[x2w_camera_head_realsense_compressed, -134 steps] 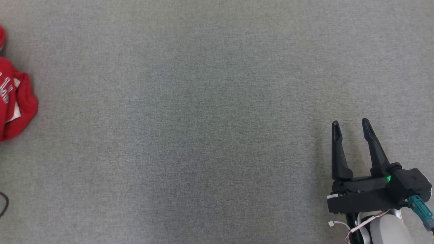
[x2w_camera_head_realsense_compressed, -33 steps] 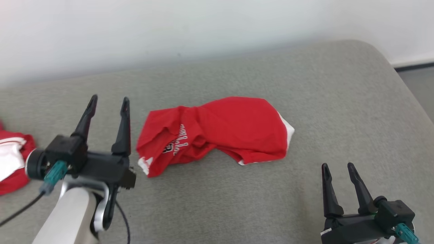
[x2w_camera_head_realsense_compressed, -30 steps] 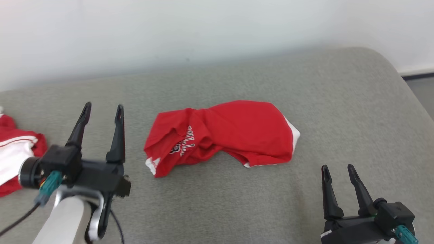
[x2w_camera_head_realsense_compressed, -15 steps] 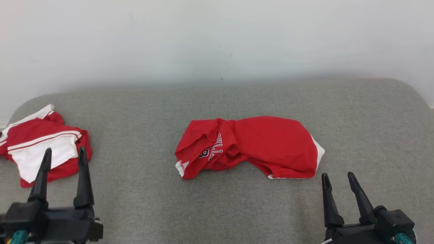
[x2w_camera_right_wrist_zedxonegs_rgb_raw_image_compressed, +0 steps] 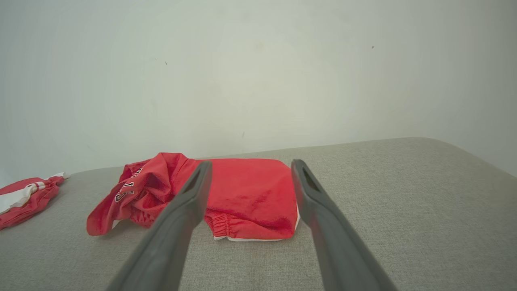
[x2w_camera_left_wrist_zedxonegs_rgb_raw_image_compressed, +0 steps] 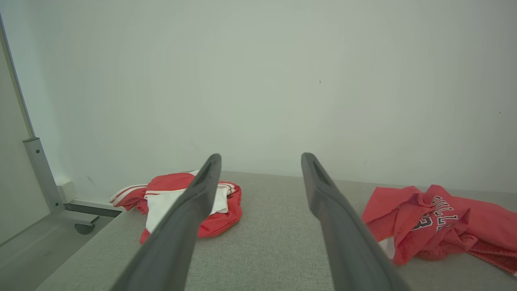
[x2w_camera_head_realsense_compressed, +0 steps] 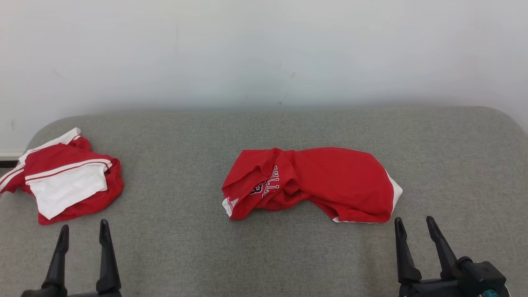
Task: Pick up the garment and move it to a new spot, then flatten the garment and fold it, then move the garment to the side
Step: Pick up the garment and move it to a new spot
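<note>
The garment (x2w_camera_head_realsense_compressed: 313,183), red shorts with white trim and lettering, lies crumpled in the middle of the grey padded surface (x2w_camera_head_realsense_compressed: 177,239). In the head view my left gripper (x2w_camera_head_realsense_compressed: 83,231) stands open at the lower left, well short of the garment and to its left. My right gripper (x2w_camera_head_realsense_compressed: 414,225) is open at the lower right, its tips just below the garment's right end, touching nothing. The left wrist view has the garment (x2w_camera_left_wrist_zedxonegs_rgb_raw_image_compressed: 436,226) to the right of the open left gripper (x2w_camera_left_wrist_zedxonegs_rgb_raw_image_compressed: 261,157). Between the open fingers of the right gripper (x2w_camera_right_wrist_zedxonegs_rgb_raw_image_compressed: 251,163) the garment (x2w_camera_right_wrist_zedxonegs_rgb_raw_image_compressed: 242,198) lies straight ahead.
A second red and white garment (x2w_camera_head_realsense_compressed: 68,181) lies bunched at the surface's far left, ahead of my left gripper. A white wall (x2w_camera_head_realsense_compressed: 264,49) rises behind the surface. A grey metal frame with a caster (x2w_camera_left_wrist_zedxonegs_rgb_raw_image_compressed: 40,173) stands off the left end.
The head camera has swung, so the whole picture shifted. My left gripper has risen and moved to the lower left. The garment lies unchanged.
</note>
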Controlling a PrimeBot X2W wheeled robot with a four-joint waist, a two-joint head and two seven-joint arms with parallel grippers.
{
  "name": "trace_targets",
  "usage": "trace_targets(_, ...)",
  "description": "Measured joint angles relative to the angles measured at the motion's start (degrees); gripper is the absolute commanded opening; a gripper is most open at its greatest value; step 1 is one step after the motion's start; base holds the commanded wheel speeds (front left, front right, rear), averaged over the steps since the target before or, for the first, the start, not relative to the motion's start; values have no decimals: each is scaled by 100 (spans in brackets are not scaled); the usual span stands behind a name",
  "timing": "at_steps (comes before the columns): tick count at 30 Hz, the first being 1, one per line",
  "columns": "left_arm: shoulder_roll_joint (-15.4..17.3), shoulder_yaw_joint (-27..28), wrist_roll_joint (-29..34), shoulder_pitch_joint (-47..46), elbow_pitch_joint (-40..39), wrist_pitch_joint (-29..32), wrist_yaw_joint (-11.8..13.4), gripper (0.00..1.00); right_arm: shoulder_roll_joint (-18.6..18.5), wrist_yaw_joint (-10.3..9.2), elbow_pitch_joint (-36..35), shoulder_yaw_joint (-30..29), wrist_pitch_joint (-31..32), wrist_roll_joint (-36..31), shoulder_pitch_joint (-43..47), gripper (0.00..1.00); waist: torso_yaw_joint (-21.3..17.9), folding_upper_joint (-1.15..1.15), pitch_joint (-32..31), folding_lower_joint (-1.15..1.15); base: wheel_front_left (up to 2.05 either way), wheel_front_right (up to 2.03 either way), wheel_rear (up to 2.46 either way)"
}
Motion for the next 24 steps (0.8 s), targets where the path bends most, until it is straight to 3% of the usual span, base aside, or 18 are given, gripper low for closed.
trace_targets(11,-468,355,428,261,166,0,-370,100,0,0,70,-35,1,-27,45,100,81,0,-25,0,0,0,0)
trace_targets(24,-502,281,820,291,539,0,-734,100,1,0,124,-60,2,-31,92,100,160,0,-46,0,0,0,0)
